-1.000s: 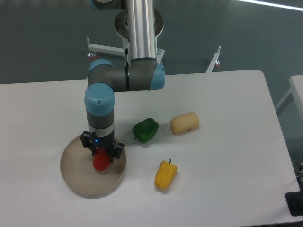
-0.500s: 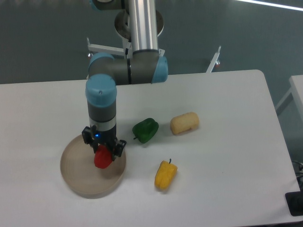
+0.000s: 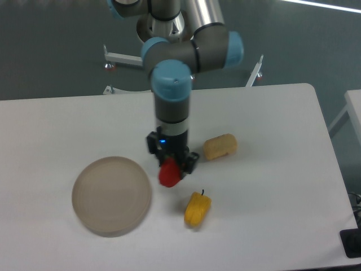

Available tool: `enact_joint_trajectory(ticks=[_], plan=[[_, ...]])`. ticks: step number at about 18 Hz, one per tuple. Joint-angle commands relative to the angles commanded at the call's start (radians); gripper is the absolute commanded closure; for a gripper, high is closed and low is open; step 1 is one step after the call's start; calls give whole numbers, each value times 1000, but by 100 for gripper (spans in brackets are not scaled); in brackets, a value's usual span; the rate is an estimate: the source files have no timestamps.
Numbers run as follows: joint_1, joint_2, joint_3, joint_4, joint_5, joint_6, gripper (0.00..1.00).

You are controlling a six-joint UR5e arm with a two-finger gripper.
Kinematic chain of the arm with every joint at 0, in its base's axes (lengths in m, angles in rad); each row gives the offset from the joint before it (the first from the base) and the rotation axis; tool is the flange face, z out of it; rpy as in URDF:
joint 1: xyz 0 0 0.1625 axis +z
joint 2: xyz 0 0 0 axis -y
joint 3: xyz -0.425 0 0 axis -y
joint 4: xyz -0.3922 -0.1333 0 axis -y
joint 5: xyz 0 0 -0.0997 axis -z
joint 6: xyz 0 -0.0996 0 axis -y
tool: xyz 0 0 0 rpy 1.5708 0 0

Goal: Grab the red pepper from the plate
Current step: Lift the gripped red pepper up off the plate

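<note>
Red pepper (image 3: pixel 167 174) clamped in tool (image 3: pixel 171 167), right of beige plate (image 3: pixel 111 196), near yellow pepper (image 3: pixel 197 209)

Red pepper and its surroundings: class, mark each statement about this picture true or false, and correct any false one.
1. The tool grips the red pepper. True.
2. The red pepper lies on the plate. False: it is held off to the plate's right, and the plate is bare.
3. A yellow pepper lies on the table. True.
4. The beige roll sits on the plate. False: it is on the table, right of the arm.
</note>
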Motion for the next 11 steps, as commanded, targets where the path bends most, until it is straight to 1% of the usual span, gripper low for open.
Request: enact_joint_trajectory(ticks=[3, 11], plan=[[20, 0, -3, -2, 2, 38, 56], [17, 6, -6, 0, 20, 37, 56]])
